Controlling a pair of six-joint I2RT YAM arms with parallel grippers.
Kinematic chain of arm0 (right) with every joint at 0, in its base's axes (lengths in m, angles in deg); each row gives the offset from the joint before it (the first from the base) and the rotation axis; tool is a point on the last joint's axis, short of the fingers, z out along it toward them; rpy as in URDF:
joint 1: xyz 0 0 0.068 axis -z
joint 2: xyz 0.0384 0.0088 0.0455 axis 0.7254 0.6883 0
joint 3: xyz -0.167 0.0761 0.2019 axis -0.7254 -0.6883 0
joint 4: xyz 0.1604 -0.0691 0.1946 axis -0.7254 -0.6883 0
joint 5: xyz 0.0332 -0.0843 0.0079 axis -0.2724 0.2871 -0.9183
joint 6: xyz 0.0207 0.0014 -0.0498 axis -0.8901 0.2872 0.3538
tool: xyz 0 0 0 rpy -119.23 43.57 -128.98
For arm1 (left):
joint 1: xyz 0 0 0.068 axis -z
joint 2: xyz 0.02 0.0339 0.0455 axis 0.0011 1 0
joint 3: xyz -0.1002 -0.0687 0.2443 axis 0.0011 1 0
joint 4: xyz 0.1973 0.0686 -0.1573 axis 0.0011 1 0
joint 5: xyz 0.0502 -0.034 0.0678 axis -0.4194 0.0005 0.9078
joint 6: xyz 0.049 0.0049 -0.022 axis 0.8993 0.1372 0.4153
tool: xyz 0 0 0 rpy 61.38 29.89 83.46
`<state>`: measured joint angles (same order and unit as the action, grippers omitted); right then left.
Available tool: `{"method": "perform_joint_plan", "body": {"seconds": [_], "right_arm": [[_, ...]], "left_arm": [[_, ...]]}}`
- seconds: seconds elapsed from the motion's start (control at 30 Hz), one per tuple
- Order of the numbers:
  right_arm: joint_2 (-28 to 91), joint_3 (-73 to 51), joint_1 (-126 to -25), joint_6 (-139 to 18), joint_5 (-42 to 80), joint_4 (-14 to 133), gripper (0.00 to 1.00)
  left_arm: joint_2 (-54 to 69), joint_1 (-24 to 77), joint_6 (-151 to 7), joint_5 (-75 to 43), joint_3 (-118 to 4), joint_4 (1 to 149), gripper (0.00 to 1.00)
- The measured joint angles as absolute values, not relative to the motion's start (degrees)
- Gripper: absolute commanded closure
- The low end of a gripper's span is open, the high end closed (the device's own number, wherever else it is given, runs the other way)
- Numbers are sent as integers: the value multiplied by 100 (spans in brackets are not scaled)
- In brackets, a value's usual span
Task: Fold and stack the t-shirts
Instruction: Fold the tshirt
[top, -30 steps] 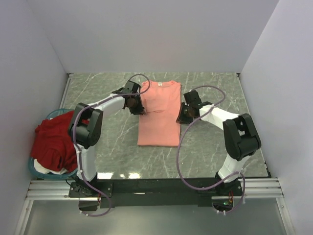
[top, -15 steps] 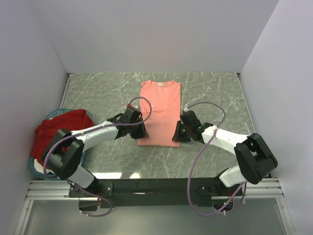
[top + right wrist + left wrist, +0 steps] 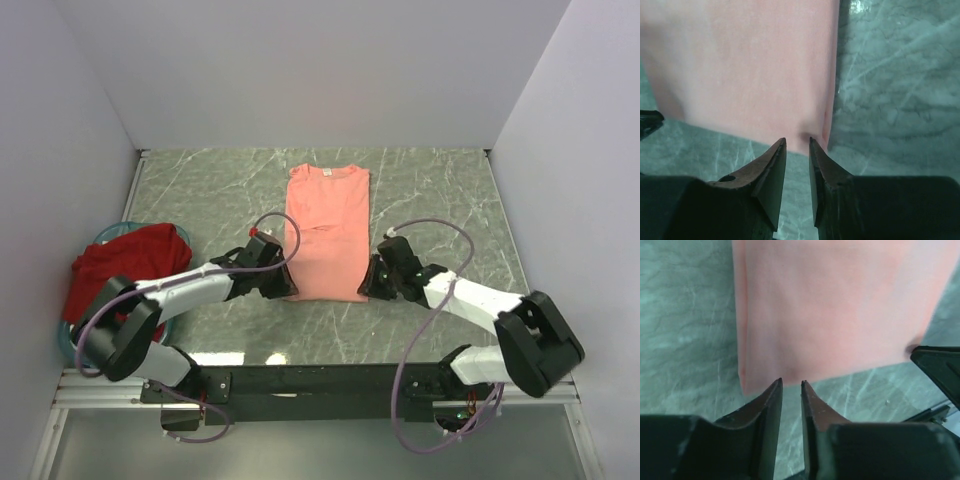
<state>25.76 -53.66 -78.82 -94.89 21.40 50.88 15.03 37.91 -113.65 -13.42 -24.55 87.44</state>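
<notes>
Where the marble-patterned table (image 3: 450, 190) meets the left wall, we see a teal round basket (image 3: 66, 340) with the dark red t-shirt (image 3: 115, 270) heaped in it, unfolded and spilling over the rim.

Moving right, the left gripper (image 3: 791, 382) lies low on the table, its tips at the near hem of the salmon-pink t-shirt (image 3: 326, 230), just inside the left corner. Its jaws stand a narrow slit apart, not yet clenched on the cloth.

The pink shirt lies flat in the middle of the table, a tall narrow rectangle with its collar at the far end.

Further right, the right gripper (image 3: 797, 140) mirrors the left at the near right corner, its jaws likewise slightly parted at the hem.

We judge the step in hand to be the crosswise fold of the pink shirt. Next, both grippers need to pinch the hem corners, then lift and carry them together toward the collar.
</notes>
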Motion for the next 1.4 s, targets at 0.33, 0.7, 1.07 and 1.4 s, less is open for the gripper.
{"method": "perform_joint_plan", "body": {"seconds": [0.33,0.7,1.07,1.4], "right_arm": [[1127,-6059,-7834,-9714,2158,4928,54],[1411,-6268,-7823,-9922,2097,5262,55],[1957,-6338,-7823,-10110,2042,5796,58],[2207,-6341,-7812,-10224,2088,6180,66]], "left_arm": [[268,3791,-11400,-997,-2193,9116,39],[521,3789,-11476,-957,-1848,8900,42],[1061,3719,-11474,-953,-1741,8329,50],[1251,3651,-11483,-962,-1697,7855,65]]}}
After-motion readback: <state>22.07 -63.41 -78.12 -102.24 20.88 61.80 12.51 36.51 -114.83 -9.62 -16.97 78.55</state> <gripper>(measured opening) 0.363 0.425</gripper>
